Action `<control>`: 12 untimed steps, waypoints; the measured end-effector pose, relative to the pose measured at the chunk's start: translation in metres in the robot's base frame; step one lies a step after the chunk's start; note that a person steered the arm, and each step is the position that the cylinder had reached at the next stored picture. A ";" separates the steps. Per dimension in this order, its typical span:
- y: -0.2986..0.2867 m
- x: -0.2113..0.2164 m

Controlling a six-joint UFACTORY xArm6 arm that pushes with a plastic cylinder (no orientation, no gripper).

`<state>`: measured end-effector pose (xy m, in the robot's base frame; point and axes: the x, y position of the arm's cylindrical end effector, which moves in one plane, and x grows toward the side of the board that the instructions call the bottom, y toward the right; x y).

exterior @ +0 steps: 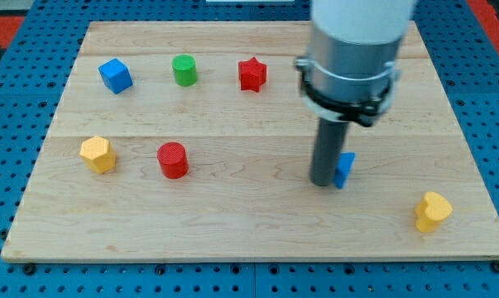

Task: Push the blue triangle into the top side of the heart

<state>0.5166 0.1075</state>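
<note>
Nothing sits between the blue triangle (345, 170) and the yellow heart (432, 210) down at the view's bottom right (bare wooden board (232, 223) there). My tip (323, 182) touches the triangle's left side, rod upright. No gripper here, just a rod.

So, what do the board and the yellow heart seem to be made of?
The board looks like pale unvarnished wood: grain lines and plank seams show, with a matte finish. The yellow heart looks like moulded or printed plastic: uniform colour and a slight sheen, though I cannot be certain.
</note>
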 end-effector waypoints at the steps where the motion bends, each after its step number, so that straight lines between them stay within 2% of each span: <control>1: 0.032 -0.018; 3: -0.029 -0.032; 4: -0.022 -0.059; 5: -0.006 -0.066; 7: 0.043 -0.040; 10: 0.062 -0.002; 12: 0.037 -0.056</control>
<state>0.4605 0.1449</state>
